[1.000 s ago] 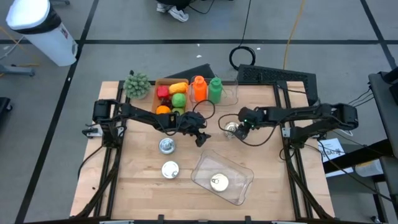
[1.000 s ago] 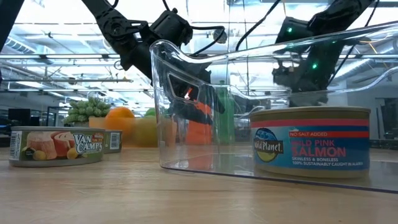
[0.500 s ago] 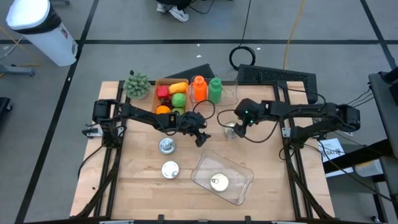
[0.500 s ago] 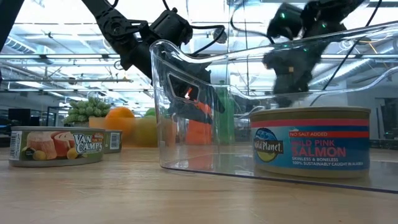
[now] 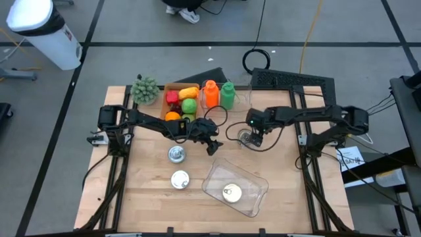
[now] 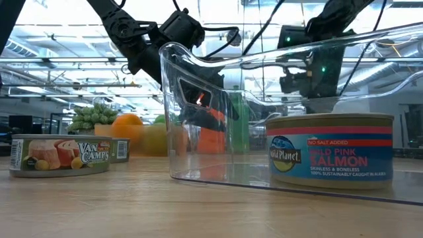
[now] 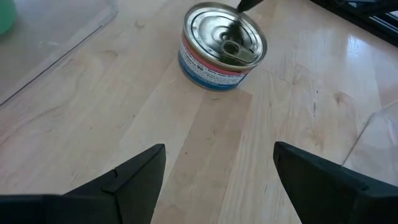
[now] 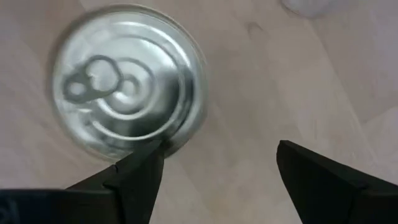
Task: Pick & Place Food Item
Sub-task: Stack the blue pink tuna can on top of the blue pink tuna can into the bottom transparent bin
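Note:
A silver can with a pull tab (image 5: 245, 137) stands on the table's far middle, and it also shows as the can (image 8: 127, 93) and the can (image 7: 222, 46). My right gripper (image 5: 252, 135) hovers over it pointing down, open (image 8: 217, 171), with the can off to one side of the gap beside one finger (image 8: 134, 177). My left gripper (image 5: 211, 142) is open (image 7: 217, 165) and waits left of that can, pointing at it. A clear plastic container (image 5: 235, 187) lies near the front edge, with a salmon can (image 6: 330, 155) resting inside on its floor.
Two more cans (image 5: 176, 154) (image 5: 180, 179) stand left of the container. A box of fruit (image 5: 181, 102), an orange bottle (image 5: 210, 93), a green bottle (image 5: 227, 94) and a green plant (image 5: 145, 90) line the far edge. Bare wood lies right of the container.
My right gripper has turned at the wrist, still over the silver can. It stays open. The can and my left arm have kept still.

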Action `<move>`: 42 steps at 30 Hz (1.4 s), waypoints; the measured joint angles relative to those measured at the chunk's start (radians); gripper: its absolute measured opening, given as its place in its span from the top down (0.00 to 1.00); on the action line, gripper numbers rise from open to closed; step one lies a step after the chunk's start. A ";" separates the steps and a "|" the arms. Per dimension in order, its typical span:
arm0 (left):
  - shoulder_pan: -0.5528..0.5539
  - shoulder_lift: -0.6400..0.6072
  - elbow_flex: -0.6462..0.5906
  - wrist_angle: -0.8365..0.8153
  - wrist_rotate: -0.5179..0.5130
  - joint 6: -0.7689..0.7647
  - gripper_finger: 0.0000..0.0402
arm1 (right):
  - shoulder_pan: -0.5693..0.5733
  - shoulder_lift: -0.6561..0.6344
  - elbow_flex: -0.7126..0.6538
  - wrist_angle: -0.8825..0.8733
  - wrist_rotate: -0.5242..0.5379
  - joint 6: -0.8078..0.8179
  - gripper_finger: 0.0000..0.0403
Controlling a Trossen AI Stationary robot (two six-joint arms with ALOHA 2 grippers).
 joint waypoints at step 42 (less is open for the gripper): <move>-0.010 0.000 0.001 -0.032 0.000 0.009 0.23 | -0.150 0.115 -0.001 -0.120 0.253 0.041 0.28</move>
